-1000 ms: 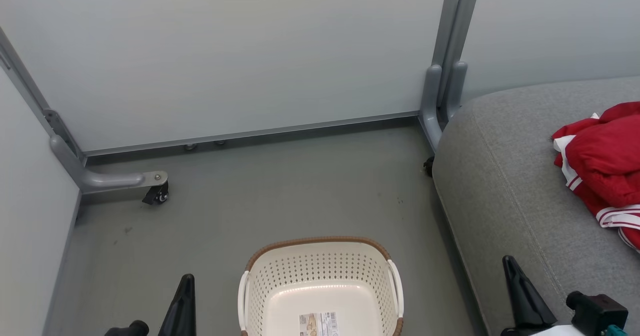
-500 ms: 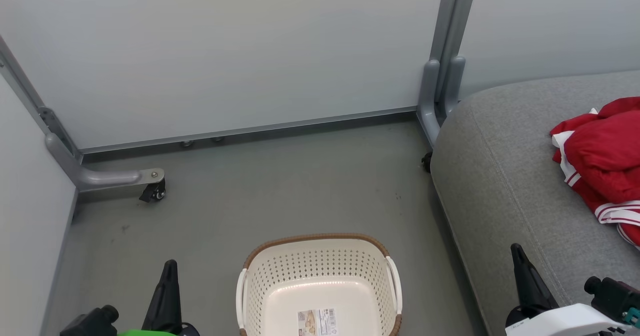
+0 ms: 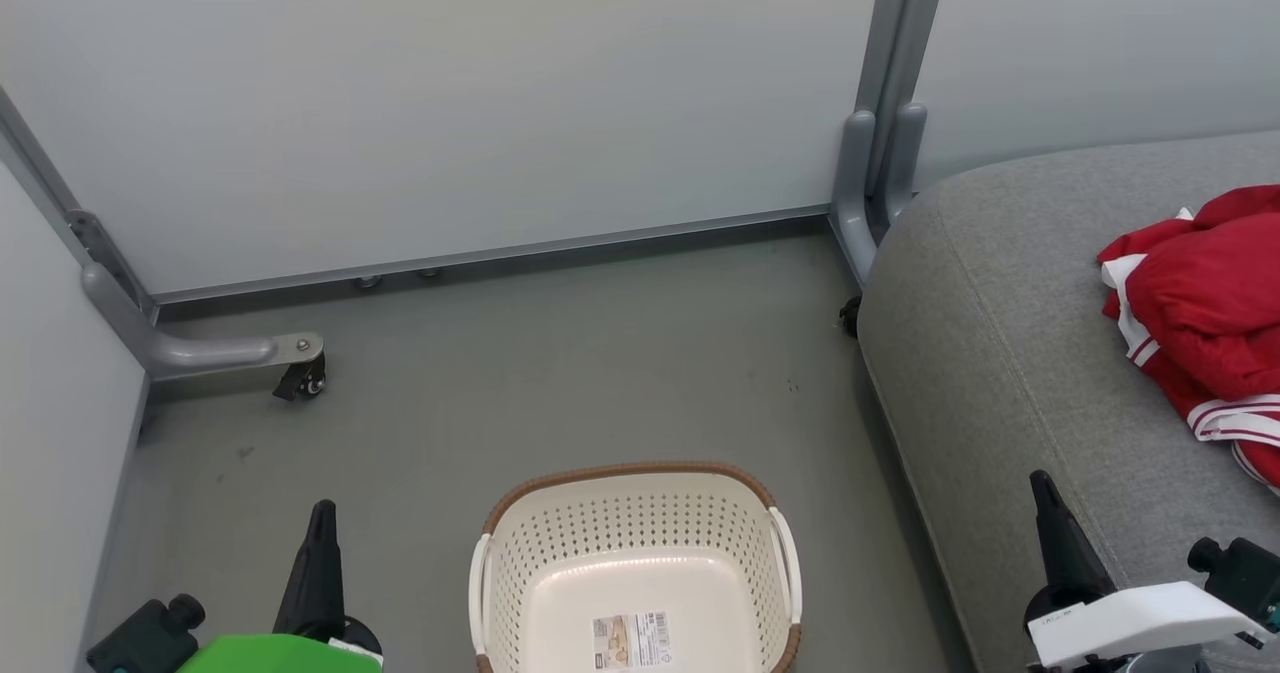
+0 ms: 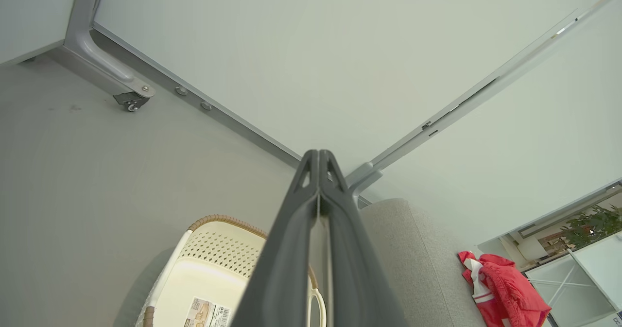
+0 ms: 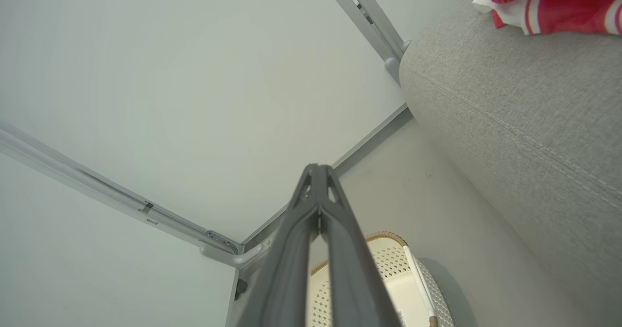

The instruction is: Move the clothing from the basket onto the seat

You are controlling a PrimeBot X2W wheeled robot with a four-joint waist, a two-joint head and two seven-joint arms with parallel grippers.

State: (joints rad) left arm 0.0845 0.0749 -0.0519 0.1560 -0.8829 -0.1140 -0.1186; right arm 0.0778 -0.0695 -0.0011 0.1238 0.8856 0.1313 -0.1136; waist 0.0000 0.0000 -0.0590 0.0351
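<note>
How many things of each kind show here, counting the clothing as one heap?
Red clothing heap: 1
Cream basket: 1
Grey seat: 1
Pincers, both shut: 2, left pincer and right pincer
Total: 5

The left gripper [image 3: 321,515] has long dark grey fingers tapering to a point, a bright green wrist cover [image 3: 280,653] and a black knob [image 3: 150,633]. The right gripper [image 3: 1043,488] looks the same, but with a white cover [image 3: 1135,621]. Small triangular cut-outs sit near the fingertips [image 4: 313,157].
</note>
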